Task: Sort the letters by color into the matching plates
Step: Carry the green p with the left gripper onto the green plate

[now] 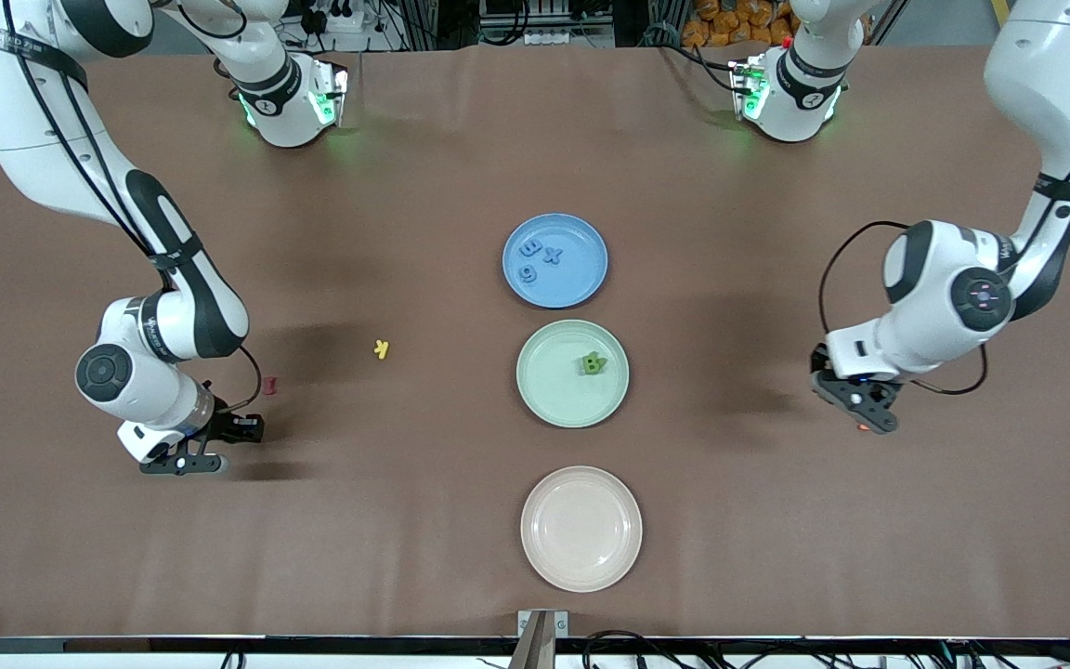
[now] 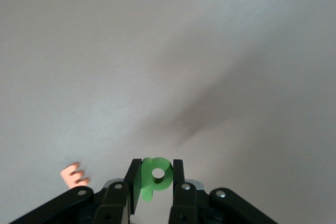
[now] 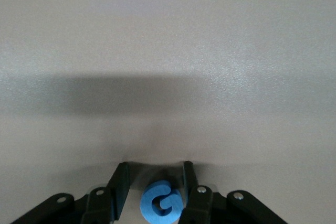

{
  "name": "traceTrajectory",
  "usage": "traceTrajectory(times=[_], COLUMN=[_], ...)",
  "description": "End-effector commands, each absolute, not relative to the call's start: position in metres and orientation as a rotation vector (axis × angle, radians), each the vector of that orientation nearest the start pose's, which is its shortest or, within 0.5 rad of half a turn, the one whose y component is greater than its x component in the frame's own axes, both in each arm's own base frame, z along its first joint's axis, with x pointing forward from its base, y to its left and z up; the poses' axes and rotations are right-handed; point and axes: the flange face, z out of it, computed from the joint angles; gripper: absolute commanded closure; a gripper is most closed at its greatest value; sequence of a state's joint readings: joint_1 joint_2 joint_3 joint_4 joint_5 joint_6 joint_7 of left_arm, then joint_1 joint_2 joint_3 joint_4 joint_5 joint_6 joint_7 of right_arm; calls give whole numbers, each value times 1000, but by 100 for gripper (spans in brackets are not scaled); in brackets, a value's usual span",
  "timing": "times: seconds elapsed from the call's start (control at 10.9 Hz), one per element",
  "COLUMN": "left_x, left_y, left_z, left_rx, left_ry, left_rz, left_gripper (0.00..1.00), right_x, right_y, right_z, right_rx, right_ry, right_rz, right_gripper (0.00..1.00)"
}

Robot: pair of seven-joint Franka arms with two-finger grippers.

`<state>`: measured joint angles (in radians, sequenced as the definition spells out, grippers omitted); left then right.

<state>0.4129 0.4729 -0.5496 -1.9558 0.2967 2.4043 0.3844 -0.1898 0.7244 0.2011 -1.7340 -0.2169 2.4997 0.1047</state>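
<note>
My left gripper [image 2: 156,161] is shut on a green letter P [image 2: 155,177], held over bare table at the left arm's end [image 1: 860,413]. My right gripper [image 3: 155,165] is low at the right arm's end of the table [image 1: 205,460]. It stands open around a blue letter G [image 3: 163,203], which rests against one finger with a gap to the other. The blue plate [image 1: 581,279] holds three blue letters [image 1: 531,248]. The mint green plate [image 1: 554,390], nearer the front camera, holds one green letter B [image 1: 593,364].
A beige plate [image 1: 581,528] lies nearest the front camera, in line with the other two. A yellow letter [image 1: 382,349] and a dark red letter [image 1: 271,385] lie toward the right arm's end. An orange letter [image 2: 73,176] lies beside my left gripper.
</note>
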Motion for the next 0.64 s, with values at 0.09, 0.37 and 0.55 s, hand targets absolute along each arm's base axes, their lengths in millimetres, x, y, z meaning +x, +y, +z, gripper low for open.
traceTrajectory(times=[0.09,0.37,0.55], left_x=[615,611,608], left_y=[-177,-248,-293], left_z=[312,313,310], left_rx=[-3014,-3078,-3120], left_ry=[821,730,647], left_rz=[-44,-78,-91], left_gripper=[100,100,100], right_x=[655,650,648], right_y=[-15,-18,-15], right_z=[176,175,173], right_rx=[-3160,-3160,-3157], right_ry=[-71,-68,-75], right_rz=[-80,-80,-83], right_gripper=[50,50,51])
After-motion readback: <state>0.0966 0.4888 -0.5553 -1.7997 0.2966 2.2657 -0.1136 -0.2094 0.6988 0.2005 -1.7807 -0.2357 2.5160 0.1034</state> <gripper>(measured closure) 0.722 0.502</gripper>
